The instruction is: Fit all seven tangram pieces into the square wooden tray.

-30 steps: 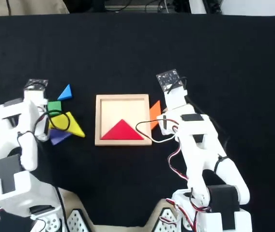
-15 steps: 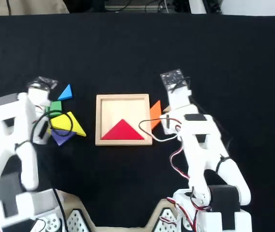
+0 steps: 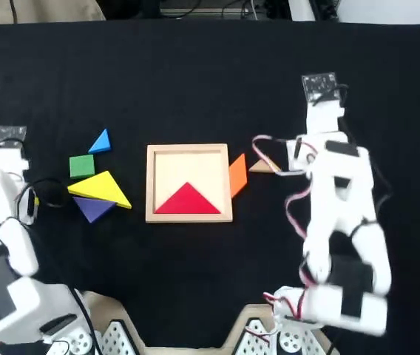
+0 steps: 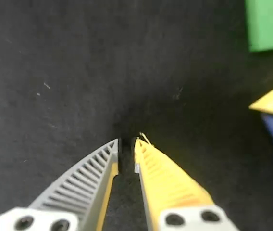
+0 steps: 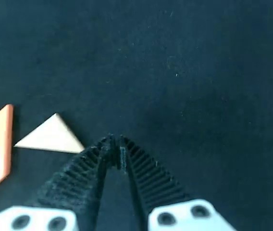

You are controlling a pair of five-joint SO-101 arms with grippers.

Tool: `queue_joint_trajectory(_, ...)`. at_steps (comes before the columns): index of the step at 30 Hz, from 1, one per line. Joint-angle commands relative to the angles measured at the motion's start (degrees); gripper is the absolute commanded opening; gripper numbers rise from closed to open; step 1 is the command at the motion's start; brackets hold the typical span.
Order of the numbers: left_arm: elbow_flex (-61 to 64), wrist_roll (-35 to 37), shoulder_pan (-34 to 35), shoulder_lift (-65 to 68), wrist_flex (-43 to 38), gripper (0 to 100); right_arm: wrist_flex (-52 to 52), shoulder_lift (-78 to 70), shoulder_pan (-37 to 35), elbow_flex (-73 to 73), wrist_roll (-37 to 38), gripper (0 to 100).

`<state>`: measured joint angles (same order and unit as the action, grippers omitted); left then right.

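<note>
Left gripper (image 4: 127,143), fingers clenched empty, near the green square (image 4: 270,24); right gripper (image 5: 115,140), likewise clenched, beside the pale triangle (image 5: 50,136); red triangle (image 3: 188,200) in the tray (image 3: 149,185).

Matt black cloth (image 3: 195,74), flecked with lint, lies under everything. The tray (image 3: 188,217) is pale bare wood; the red triangle (image 3: 188,200) at its six o'clock looks smooth and painted, the small triangle (image 5: 50,135) off its three o'clock unpainted wood. The left gripper (image 4: 127,144) and right gripper (image 5: 115,142) are ribbed matt plastic

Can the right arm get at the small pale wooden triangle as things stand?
Probably yes. The small pale wooden triangle lies flat on the black cloth close beside the right hand, nothing over it; the shut hand would need to open first.
</note>
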<state>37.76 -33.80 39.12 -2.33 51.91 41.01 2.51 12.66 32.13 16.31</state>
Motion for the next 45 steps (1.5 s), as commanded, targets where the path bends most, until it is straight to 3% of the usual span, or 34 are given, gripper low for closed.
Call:
queue_joint_trajectory(1,-0.40,-5.01,2.95,3.60,-1.23,7,0.53,-8.84,3.69,-8.48,3.78,1.1)
queue_joint_trajectory(8,-0.13,-14.77,6.29,4.31,-0.79,7,0.88,-23.52,12.75,-17.19,10.02,1.1)
queue_joint_trajectory(14,2.33,-25.05,9.10,3.78,5.63,7,3.96,-23.34,14.77,-16.22,21.01,1.1)
queue_joint_trajectory(20,4.79,-29.98,10.15,3.69,7.21,7,3.69,-23.08,18.11,-11.21,26.20,1.1)
queue_joint_trajectory(25,3.47,-27.34,9.10,2.29,7.47,7,3.08,-20.44,21.63,-10.15,26.11,1.1)
queue_joint_trajectory(29,2.24,-20.84,4.53,-6.51,10.55,7,5.19,-8.40,21.19,-6.64,23.91,1.1)
queue_joint_trajectory(34,1.27,-7.30,-9.10,-25.32,17.23,7,11.60,14.46,12.84,0.92,15.74,1.1)
queue_joint_trajectory(37,1.27,2.90,-21.23,-33.23,21.45,7,19.96,24.57,2.02,4.09,13.01,1.1)
queue_joint_trajectory(40,0.75,8.70,-31.08,-33.41,23.65,7,24.35,27.82,-8.70,6.11,6.86,1.1)
queue_joint_trajectory(45,-1.01,11.96,-31.43,-27.60,20.13,7,17.49,27.30,-21.36,12.79,-2.73,1.1)
